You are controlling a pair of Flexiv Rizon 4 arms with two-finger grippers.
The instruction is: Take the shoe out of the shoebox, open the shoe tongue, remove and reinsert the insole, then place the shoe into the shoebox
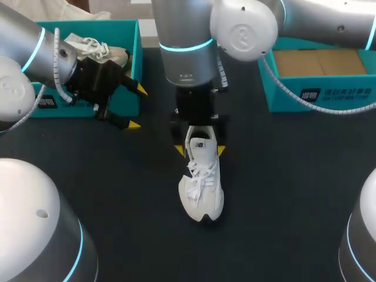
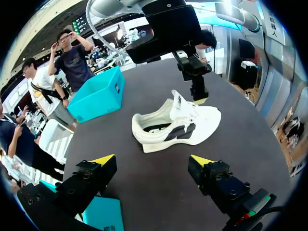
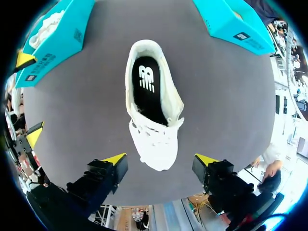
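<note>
Head view: right gripper (image 1: 200, 150) is hanging spread over the white shoe (image 1: 201, 182), its tips flanking the collar; left gripper (image 1: 137, 107) is gaping beside the shoebox (image 1: 136, 53).
Left wrist view: the shoe (image 2: 175, 126) is standing ahead of the spread left gripper (image 2: 154, 161) (well apart).
Right wrist view: the shoe (image 3: 154, 110) is lying just ahead of the right gripper (image 3: 161, 159), untouched.

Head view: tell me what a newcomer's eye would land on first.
A white sneaker lies alone in the middle of the dark table, toe toward the robot. The right gripper is open above its heel end, a yellow tip on either side. At the left, the left gripper hangs open beside a teal shoebox that holds a second white shoe.
</note>
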